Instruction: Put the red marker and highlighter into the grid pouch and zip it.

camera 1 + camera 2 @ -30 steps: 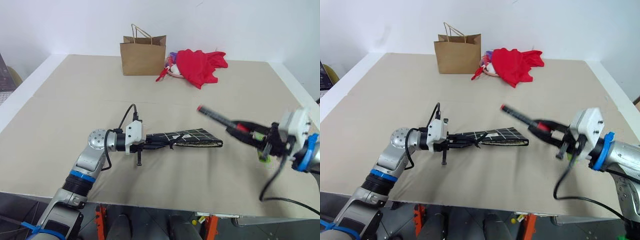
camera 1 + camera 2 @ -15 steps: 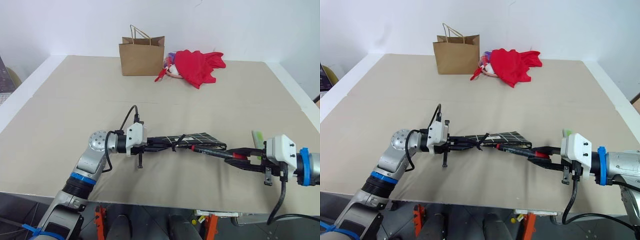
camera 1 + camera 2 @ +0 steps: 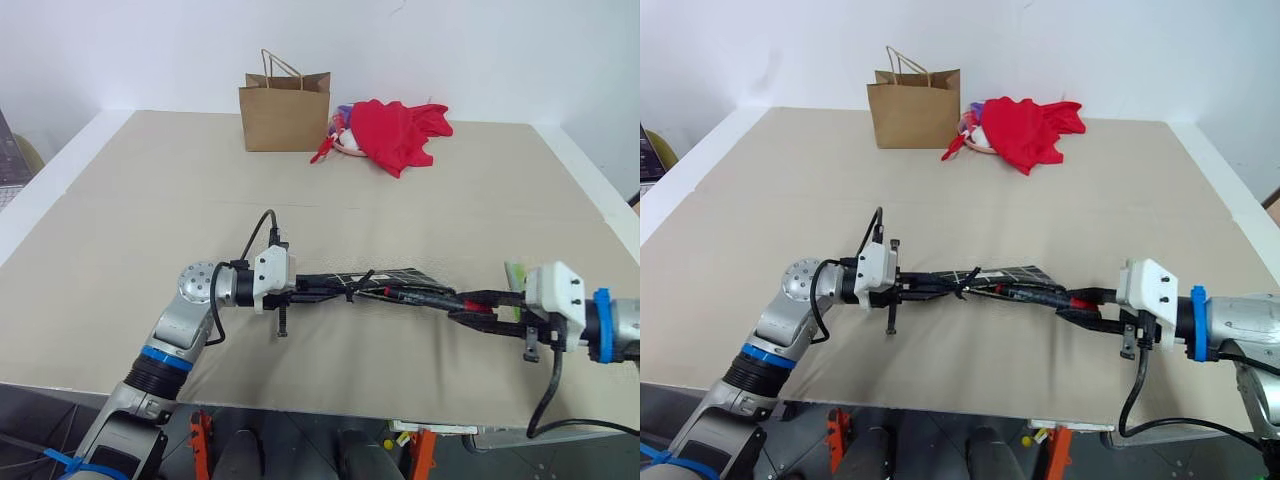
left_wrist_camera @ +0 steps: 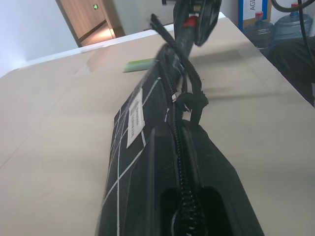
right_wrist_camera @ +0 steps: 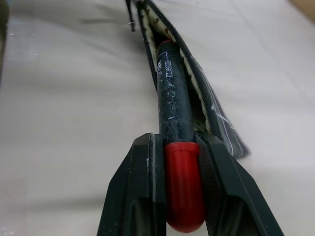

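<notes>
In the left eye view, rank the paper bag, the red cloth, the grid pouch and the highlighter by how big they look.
1. Red cloth and brown paper bag: look about alike, and both sit farthest away, so unsure.
2. Grid pouch: seen nearly edge-on, so it looks thin.
3. Highlighter: smallest, partly hidden behind the right gripper.

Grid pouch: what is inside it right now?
The red marker, gripped by the right hand, pokes into the grid pouch opening. Its interior is hidden; the highlighter lies outside on the table.
</notes>
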Motion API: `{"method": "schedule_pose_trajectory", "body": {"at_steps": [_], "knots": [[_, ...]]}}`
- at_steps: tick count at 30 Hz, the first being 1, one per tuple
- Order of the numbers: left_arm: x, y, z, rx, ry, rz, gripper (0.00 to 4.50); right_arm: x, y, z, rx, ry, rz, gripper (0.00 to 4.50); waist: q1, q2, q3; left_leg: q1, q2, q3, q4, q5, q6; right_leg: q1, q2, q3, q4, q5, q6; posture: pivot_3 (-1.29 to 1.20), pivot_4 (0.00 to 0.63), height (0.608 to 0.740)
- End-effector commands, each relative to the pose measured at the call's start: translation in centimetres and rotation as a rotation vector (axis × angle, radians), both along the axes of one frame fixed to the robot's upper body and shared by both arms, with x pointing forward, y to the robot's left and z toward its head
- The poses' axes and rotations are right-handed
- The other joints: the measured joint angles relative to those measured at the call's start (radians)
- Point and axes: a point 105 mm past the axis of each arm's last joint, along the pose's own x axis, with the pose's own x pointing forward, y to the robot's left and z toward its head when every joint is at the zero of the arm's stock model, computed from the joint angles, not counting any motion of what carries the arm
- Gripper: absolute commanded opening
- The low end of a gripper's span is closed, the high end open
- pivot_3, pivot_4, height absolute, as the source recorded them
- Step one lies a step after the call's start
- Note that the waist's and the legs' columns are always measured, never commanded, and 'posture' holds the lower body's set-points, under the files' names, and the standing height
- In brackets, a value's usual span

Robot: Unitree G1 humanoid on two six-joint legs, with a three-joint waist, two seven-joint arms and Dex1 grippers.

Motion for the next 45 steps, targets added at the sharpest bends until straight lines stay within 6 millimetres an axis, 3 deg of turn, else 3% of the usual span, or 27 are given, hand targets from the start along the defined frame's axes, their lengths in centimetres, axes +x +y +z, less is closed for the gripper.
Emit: {"method": "schedule_pose_trajectory", "body": {"at_steps": [1,6,11,13,15,17,19,21,26,29,35,43,45], "knots": [[-0.6,-0.6,1.0,-0.026,-0.031,-0.027,0.0,0.6,1.5,0.6,-0.006,-0.035,0.037,0.57,-0.001,0.0,0.0,0.0,0.0,0.0,0.0,0.0,0.0,0.0,0.0,0.0,0.0,0.0,0.0,0.0,0.15,0.74],[-0.7,-0.8,1.0,-0.032,-0.029,-0.033,0.0,1.7,3.7,0.0,0.018,0.005,0.055,0.57,0.0,0.0,0.0,0.0,0.0,0.0,0.0,0.0,0.0,0.0,0.0,0.0,0.0,0.0,0.0,0.0,0.15,0.74],[-0.8,-0.8,1.1,-0.039,-0.021,-0.028,0.0,2.4,5.5,0.9,0.092,0.024,0.073,0.57,0.001,0.0,0.0,0.0,0.0,0.0,-0.001,0.0,0.0,0.0,0.0,0.0,0.0,0.0,0.0,0.0,0.15,0.74],[-0.8,-0.8,1.0,-0.041,-0.016,-0.025,0.0,2.3,5.6,1.0,0.079,0.024,0.084,1.6,0.002,0.0,0.0,0.0,0.0,0.0,-0.001,0.0,0.0,0.0,0.0,0.0,0.0,0.0,0.0,0.0,0.15,0.74],[-0.8,-0.7,1.0,-0.043,-0.009,-0.016,0.0,1.5,5.3,1.3,0.108,0.031,0.109,2.31,0.002,0.0,0.0,0.0,0.0,0.0,-0.001,0.0,0.0,0.0,0.0,0.0,0.0,0.0,0.0,0.0,0.15,0.74],[-0.6,-0.4,1.0,-0.046,-0.003,0.003,0.0,0.2,4.0,1.7,0.216,0.103,0.062,2.9,0.008,0.0,0.0,-0.001,0.0,-0.001,-0.001,0.0,0.0,0.0,0.0,0.0,0.0,-0.001,0.0,0.0,0.15,0.74],[-0.4,-0.3,1.0,-0.049,-0.004,0.016,0.0,-0.6,2.4,1.9,0.311,0.158,-0.023,3.91,0.021,-0.001,0.0,-0.001,0.0,-0.001,-0.001,0.0,0.0,0.0,0.0,-0.001,0.0,-0.001,0.0,0.0,0.15,0.74],[-0.4,-0.2,1.0,-0.049,0.002,0.023,0.0,-1.2,0.6,2.3,0.404,0.175,-0.13,4.44,0.025,-0.001,0.0,-0.001,-0.001,-0.001,-0.001,-0.001,0.001,0.0,0.0,0.0,0.0,-0.002,0.0,0.0,0.15,0.74],[-0.5,0.0,0.7,-0.045,0.016,0.031,0.0,-1.0,-4.7,2.5,0.543,0.074,-0.489,4.44,0.023,-0.001,0.0,0.0,-0.001,-0.001,0.0,0.0,0.001,0.001,0.0,0.0,0.0,-0.001,0.0,0.0,0.15,0.74],[-0.4,0.1,0.6,-0.043,0.017,0.037,0.0,0.5,-9.0,0.8,0.525,-0.052,-0.817,4.44,0.022,0.0,0.0,0.001,-0.001,-0.001,0.001,0.001,0.001,0.001,0.0,0.0,0.0,0.0,-0.002,0.0,0.15,0.74],[-0.3,0.1,0.5,-0.038,0.016,0.038,0.0,2.1,-11.3,-1.7,0.476,-0.143,-1.092,4.44,0.021,0.001,-0.001,0.001,-0.001,-0.001,0.001,0.003,0.002,0.0,0.0,0.001,0.0,0.0,-0.004,0.0,0.15,0.74],[-0.5,-0.2,0.5,-0.029,0.012,0.026,0.0,2.5,-13.2,-9.0,0.455,0.055,-1.391,4.44,0.022,0.002,-0.001,0.0,-0.001,-0.001,-0.002,0.002,0.002,0.0,0.0,0.001,0.0,0.001,-0.001,0.0,0.15,0.74],[-0.5,-0.2,0.5,-0.029,0.01,0.028,0.0,1.9,-13.6,-10.2,0.425,0.101,-1.446,3.95,0.023,0.001,-0.001,0.0,-0.001,-0.001,-0.002,0.002,0.002,0.0,0.0,0.0,0.0,0.001,-0.001,0.0,0.15,0.74]]}}
